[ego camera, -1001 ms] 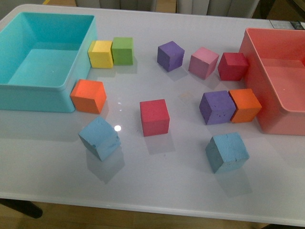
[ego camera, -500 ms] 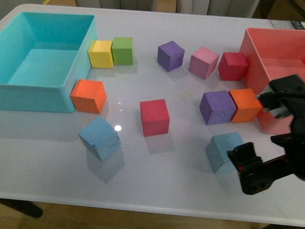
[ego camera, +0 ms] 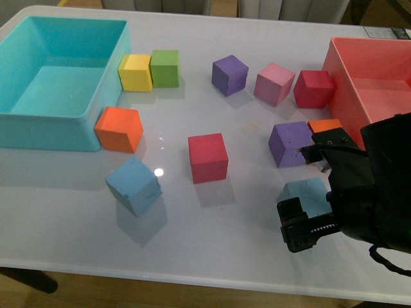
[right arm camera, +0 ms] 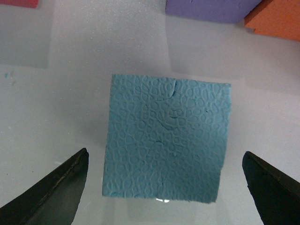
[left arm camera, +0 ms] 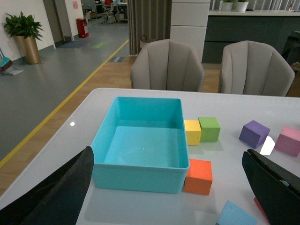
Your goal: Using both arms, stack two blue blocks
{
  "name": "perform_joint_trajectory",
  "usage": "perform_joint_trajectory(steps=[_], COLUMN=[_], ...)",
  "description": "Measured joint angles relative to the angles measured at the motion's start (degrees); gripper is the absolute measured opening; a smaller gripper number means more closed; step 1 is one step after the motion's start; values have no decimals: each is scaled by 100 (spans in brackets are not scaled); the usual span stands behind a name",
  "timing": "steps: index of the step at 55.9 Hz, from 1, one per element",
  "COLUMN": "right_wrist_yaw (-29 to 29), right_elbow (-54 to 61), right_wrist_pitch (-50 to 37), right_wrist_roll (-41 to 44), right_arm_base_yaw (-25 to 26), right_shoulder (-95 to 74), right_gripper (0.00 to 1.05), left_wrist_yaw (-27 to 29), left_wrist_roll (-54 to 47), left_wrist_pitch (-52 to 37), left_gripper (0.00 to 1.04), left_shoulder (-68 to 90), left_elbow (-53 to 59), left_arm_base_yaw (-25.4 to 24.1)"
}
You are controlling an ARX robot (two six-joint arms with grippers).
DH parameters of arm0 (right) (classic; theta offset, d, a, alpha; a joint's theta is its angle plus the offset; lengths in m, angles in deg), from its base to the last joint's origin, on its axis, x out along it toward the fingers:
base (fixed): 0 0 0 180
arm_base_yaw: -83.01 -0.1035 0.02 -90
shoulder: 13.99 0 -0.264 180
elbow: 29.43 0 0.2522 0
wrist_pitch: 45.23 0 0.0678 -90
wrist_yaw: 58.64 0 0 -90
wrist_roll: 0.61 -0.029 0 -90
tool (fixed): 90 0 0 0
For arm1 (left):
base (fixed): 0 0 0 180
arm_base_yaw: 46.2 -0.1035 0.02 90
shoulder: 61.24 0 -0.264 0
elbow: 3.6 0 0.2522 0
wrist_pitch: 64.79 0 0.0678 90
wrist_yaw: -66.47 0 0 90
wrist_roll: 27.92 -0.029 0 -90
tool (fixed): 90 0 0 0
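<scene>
Glossy white table (ego camera: 77,237), turquoise bin (ego camera: 48,131), pink bin (ego camera: 343,83), two blue blocks (ego camera: 133,186) (ego camera: 307,194), scattered coloured cubes (ego camera: 208,157).

no text, brand or number can be read in any view. a small pinkish notice (left arm camera: 75,4) on the wall far beyond the left gripper (left arm camera: 171,187) is too small to make out. a striped card (ego camera: 385,32) on the table beyond the right gripper (ego camera: 314,192) is blurred.

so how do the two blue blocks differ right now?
The left blue block sits clear, no arm near it; the right blue block is partly hidden under the right gripper, whose open fingers straddle it. The left one lies near an orange cube, the right one near a purple cube. Both are sky-blue cubes, unstacked.
</scene>
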Motion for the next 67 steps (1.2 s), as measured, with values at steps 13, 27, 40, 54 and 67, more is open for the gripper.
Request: perform_joint_trajectory(steps=[13,27,40,54,67], right_wrist_yaw=[9,-240,-562,-446,-457], right_elbow=[-85,186,46,-1491,-3410], right_wrist_pitch=[201,468,1180,1394,2000], right_wrist_roll=[-168,-214,-393,-472,-688], right_arm_base_yaw=[-59,-79,-68,-133,-411], right_shoulder=[-76,737,1882,1360,-85], right_gripper=[82,48,35,31,31], left_wrist_yaw=[0,0,0,0,0], left_wrist_roll=[0,0,0,0,0], left_wrist_pitch=[0,0,0,0,0], left_gripper=[96,96,96,96,96], left_shoulder=[0,0,0,0,0], left_elbow=[0,0,0,0,0], left_arm_base_yaw=[0,0,0,0,0])
